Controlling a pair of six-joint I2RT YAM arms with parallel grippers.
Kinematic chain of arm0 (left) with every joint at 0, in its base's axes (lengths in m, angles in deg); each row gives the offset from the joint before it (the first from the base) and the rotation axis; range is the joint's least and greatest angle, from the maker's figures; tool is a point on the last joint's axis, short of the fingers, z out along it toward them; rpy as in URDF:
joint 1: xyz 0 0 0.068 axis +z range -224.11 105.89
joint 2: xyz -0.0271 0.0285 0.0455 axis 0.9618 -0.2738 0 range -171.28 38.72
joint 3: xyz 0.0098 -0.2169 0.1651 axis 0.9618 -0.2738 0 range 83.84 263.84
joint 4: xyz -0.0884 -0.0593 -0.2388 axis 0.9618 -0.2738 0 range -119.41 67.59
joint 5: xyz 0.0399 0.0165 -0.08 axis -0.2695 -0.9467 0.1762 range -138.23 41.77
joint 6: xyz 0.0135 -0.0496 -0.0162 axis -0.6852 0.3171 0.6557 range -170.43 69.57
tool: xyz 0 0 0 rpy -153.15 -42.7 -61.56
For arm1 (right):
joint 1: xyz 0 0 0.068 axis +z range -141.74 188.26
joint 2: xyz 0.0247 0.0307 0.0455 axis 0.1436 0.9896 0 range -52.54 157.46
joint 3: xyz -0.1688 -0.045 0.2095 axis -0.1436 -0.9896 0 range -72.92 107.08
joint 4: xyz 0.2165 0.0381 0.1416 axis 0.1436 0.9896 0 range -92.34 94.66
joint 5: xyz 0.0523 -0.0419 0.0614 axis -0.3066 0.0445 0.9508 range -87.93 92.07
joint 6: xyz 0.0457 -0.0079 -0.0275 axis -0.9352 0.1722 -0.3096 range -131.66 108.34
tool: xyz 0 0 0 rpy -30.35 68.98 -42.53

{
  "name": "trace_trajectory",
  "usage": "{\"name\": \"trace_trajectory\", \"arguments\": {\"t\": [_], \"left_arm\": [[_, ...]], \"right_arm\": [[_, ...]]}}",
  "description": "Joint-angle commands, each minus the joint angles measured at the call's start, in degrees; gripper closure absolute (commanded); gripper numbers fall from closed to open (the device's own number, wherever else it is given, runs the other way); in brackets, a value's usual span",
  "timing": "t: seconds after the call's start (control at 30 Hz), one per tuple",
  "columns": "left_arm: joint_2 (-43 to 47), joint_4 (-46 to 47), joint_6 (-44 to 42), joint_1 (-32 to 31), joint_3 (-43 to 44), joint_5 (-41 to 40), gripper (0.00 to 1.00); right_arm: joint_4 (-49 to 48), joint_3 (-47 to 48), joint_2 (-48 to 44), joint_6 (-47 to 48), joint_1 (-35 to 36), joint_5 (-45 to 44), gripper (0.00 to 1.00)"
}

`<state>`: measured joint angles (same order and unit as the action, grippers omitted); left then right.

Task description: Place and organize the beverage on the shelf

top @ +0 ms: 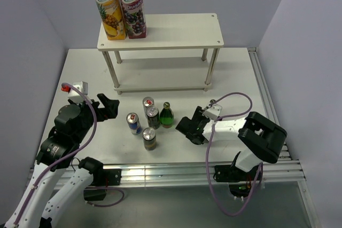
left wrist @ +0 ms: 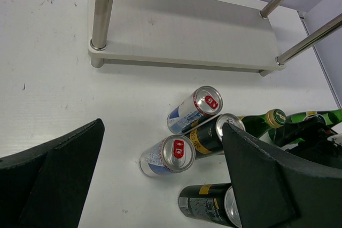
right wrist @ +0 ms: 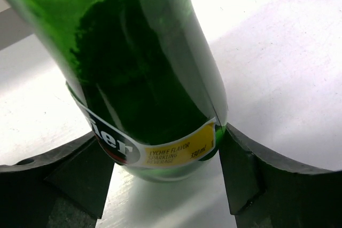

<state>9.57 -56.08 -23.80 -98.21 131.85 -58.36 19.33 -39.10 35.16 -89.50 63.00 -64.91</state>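
Right now my right gripper [right wrist: 166,158] brackets the upright bottle [right wrist: 144,78], jaws closed on it and already pinching; my left gripper [left wrist: 163,132] gapes, farther off.

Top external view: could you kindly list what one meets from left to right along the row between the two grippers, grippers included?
In order: left gripper → blue-and-silver can → green bottle → right gripper. The three other cans sit nearly one above another in this view, so they are left out.

A lab test cell: plain grey walls [top: 32,20] enclosing a white table [top: 235,78]
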Motion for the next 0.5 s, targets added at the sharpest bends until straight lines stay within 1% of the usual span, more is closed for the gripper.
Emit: {"name": "trace_trajectory", "arguments": {"t": [0.0,0.03,0.1,0.17,0.2,0.23,0.27,0.47], "left_arm": [[-0.2,2.2,-0.8,-0.2,0.0,0.8,0.01],[-0.3,2.2,-0.8,-0.2,-0.1,0.8,0.01],[-0.5,2.2,-0.8,-0.1,0.0,0.7,0.01],[-0.4,2.2,-0.7,-0.2,0.0,0.6,0.01],[-0.4,2.2,-0.8,-0.2,-0.1,0.5,0.01],[-0.5,2.1,-0.7,-0.2,0.0,0.5,0.01],[-0.4,2.2,-0.7,-0.1,-0.1,0.5,0.01],[-0.3,2.2,-0.6,-0.1,-0.1,0.1,0.01]], "right_arm": [[-1.7,0.6,1.3,0.1,-0.8,2.1,0.46],[-2.1,0.5,1.3,0.7,-0.8,2.1,0.53],[-3.5,0.3,1.2,2.2,-0.8,2.6,0.61],[-4.8,0.1,0.5,4.0,-0.8,3.3,0.76],[-5.1,0.4,0.3,5.0,-0.9,4.0,0.79],[-5.1,0.6,-0.7,5.8,-0.8,4.4,0.94],[-5.1,0.9,-1.2,6.4,-0.6,4.5,1.0],[-1.3,5.4,-6.6,12.2,3.2,2.9,1.0]]}}
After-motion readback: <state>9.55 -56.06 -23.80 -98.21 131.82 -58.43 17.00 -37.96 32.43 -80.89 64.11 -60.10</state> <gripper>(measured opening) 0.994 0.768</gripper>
